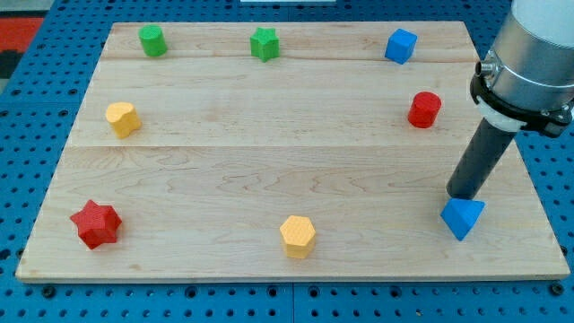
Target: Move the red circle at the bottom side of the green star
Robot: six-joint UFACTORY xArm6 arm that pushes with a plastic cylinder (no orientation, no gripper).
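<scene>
- At the view's bottom, near the front edge of the wooden board (269, 179), a yellow hexagon block (297, 236) stands about in the middle.
- A red star block (95, 223) sits in the bottom left corner of the board, well apart from the hexagon.
- At the bottom right lies a blue triangle block (462, 216). My tip (465, 195) is just above it in the view and seems to touch or almost touch its upper edge; I cannot tell which.
- The rod (481, 157) is dark and straight and goes up to the right into the grey body of the arm (536, 54). There is no pincer on this arm, so nothing is held.
- The red circle (424, 109) stands on the right side of the board, up and to the left of my tip and well apart from it. It is a short round block, upright, with a flat top.
- On the left side, at nearly the same height, is a yellow block (123, 118); its shape is not clear.
- Along the view's top are a green round block (152, 40) at the left, the green star (264, 43) near the middle, and a blue cube (401, 46) at the right.
- No block stands between the red circle and the green star, or between the star and the hexagon.
</scene>
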